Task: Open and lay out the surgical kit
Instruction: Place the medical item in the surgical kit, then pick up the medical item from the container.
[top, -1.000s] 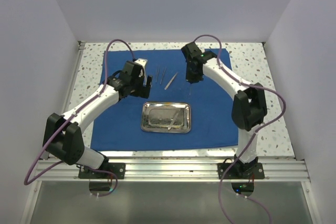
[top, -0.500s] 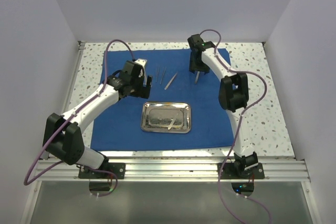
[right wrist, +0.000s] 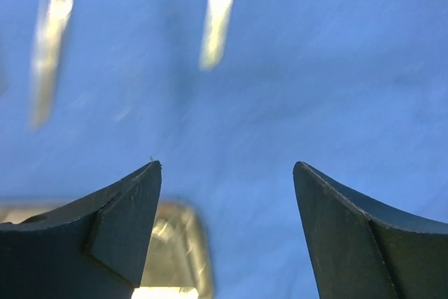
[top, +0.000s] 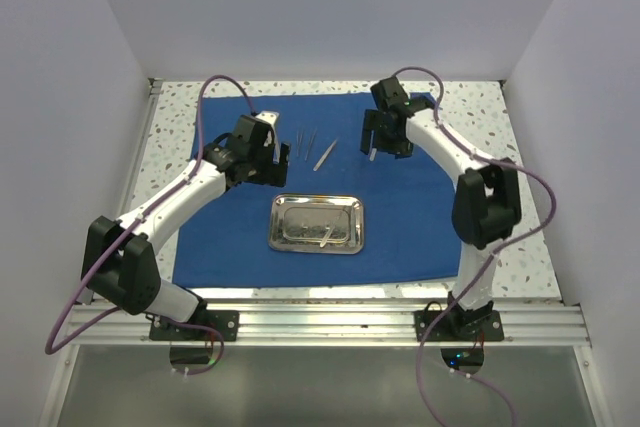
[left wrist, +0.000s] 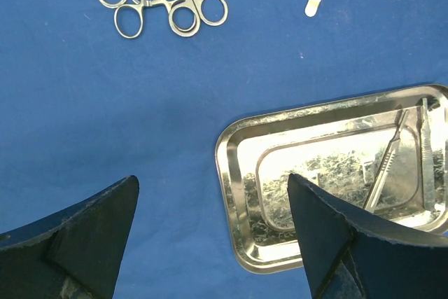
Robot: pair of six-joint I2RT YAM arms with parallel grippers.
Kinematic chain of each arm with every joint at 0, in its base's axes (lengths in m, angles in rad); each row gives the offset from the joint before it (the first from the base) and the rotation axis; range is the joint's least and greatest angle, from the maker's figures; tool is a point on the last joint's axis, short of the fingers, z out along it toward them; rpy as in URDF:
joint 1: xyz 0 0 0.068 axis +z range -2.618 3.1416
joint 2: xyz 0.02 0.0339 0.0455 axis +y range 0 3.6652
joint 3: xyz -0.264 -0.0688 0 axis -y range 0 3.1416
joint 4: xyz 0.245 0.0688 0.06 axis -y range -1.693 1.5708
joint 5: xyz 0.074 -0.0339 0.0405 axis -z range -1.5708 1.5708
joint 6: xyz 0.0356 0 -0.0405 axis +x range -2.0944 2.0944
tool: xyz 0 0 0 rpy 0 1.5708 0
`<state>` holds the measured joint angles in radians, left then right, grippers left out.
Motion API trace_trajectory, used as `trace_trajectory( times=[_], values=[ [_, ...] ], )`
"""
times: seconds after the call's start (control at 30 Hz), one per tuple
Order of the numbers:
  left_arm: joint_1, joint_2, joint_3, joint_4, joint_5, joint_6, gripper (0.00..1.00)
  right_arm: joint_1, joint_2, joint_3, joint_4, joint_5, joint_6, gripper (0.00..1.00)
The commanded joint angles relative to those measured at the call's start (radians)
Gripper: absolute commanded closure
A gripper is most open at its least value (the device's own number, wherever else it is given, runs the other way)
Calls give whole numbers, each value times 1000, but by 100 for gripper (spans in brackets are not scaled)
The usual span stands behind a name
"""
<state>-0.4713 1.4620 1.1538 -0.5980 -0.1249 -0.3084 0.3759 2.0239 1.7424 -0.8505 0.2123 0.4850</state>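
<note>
The royal-blue cloth lies spread flat on the table. The steel tray sits at its near middle and holds thin steel instruments. Ring-handled scissors and forceps and flat tweezers lie on the cloth beyond the tray. My left gripper hovers open left of them, and its wrist view shows the tray's corner under its gap. My right gripper hangs open over the cloth right of the tweezers. Nothing is between its fingers. That blurred view shows two steel instruments and a tray corner.
Speckled tabletop borders the cloth on the left, right and far sides. White walls close in the table on three sides. An aluminium rail runs along the near edge by the arm bases, and purple cables loop over both arms.
My right gripper has gone from shut to open, and its arm has swung about over the far right of the cloth. The left arm and the tray have stayed put.
</note>
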Motion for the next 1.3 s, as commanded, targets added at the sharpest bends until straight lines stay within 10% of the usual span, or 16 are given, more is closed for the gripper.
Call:
trace_trajectory(
  times=[0.0, 0.4, 1.27],
  values=[
    [7, -35, -2, 23, 25, -34, 10, 78, -220, -175, 108, -112, 47, 20],
    [5, -98, -92, 53, 34, -69, 10, 297, -346, -550, 326, -301, 210, 24],
    [7, -351, -246, -55, 5, -32, 9, 405, -57, -353, 151, 24, 313, 29]
  ],
)
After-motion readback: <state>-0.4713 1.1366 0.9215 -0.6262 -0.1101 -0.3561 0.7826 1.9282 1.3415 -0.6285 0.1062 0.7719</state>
